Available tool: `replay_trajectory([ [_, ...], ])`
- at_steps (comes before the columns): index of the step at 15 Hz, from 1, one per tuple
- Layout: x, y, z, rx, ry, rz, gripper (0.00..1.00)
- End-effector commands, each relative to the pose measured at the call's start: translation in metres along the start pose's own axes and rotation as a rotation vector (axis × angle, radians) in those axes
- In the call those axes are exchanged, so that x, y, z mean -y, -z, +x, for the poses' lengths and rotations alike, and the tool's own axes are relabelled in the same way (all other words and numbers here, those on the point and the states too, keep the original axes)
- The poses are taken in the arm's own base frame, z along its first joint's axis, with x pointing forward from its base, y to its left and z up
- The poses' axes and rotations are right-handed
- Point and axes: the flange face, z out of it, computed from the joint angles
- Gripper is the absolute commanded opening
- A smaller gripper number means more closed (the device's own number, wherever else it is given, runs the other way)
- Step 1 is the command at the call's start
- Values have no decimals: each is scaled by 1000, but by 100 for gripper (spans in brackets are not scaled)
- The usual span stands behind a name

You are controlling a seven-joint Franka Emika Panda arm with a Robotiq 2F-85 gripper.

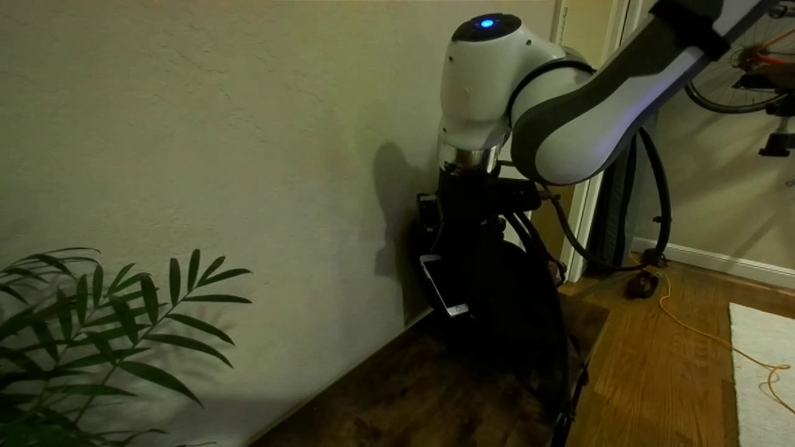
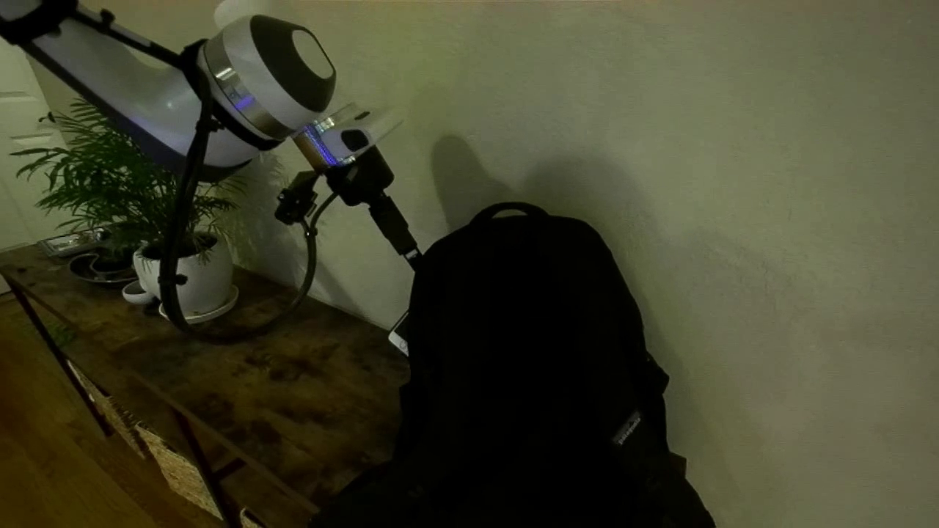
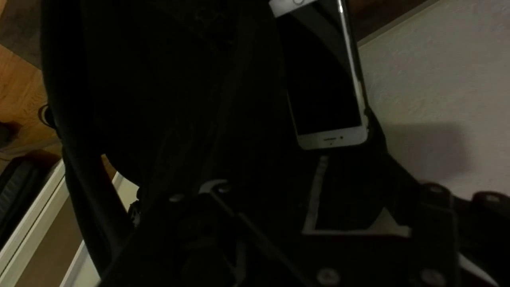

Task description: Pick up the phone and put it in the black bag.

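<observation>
The black bag [image 2: 528,352] stands upright on the table against the wall, its loop handle on top. In an exterior view the phone [image 1: 442,285] hangs tilted beside the dark bag, home-button end lowest. Only a corner of the phone [image 2: 399,336] shows past the bag's edge elsewhere. In the wrist view the phone [image 3: 322,87] lies face toward me before the bag [image 3: 179,99]. My gripper [image 3: 330,127] is shut on its long sides near the earpiece end; one dark finger [image 3: 376,133] meets the right edge. The opposite finger blends into the black fabric. The bag's opening cannot be made out.
A wall [image 1: 279,155] rises close behind the bag and gripper. The brown table [image 2: 293,396] carries a white plant pot [image 2: 194,271] and a dark dish [image 2: 95,268]. Plant leaves [image 1: 143,329] spread near the wall. The arm's cable [image 2: 176,249] loops low over the table.
</observation>
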Motion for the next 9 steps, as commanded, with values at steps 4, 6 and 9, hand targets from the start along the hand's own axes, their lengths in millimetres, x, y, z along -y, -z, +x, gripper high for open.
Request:
replay_trajectory([
  [4,9,2,-20,11,38,20,57],
  [6,15,-2,-23,25,61,28,57],
  [9,25,-10,-26,52,105,30,57],
])
